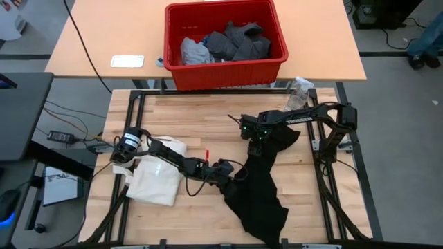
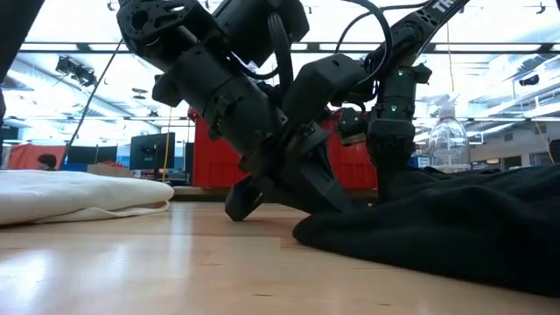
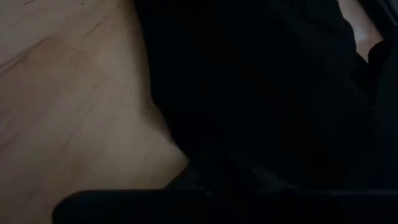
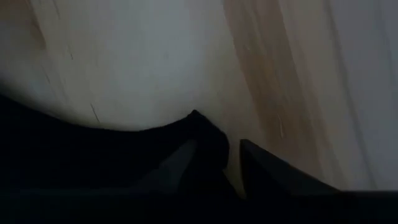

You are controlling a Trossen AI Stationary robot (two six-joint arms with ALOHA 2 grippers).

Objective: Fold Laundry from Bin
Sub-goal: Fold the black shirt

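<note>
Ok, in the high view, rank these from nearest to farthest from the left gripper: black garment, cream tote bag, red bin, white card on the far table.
From the left gripper, low on the table:
1. black garment, at the gripper, spread toward the near edge.
2. cream tote bag, on its left side.
3. red bin, on the far table.
4. white card, on the far table, off to the left.

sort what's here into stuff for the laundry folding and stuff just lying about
For the job: black garment spread on the table; red bin; grey clothes inside it.

Lying about: cream tote bag; clear plastic bottle; white flat device on the far table.
</note>
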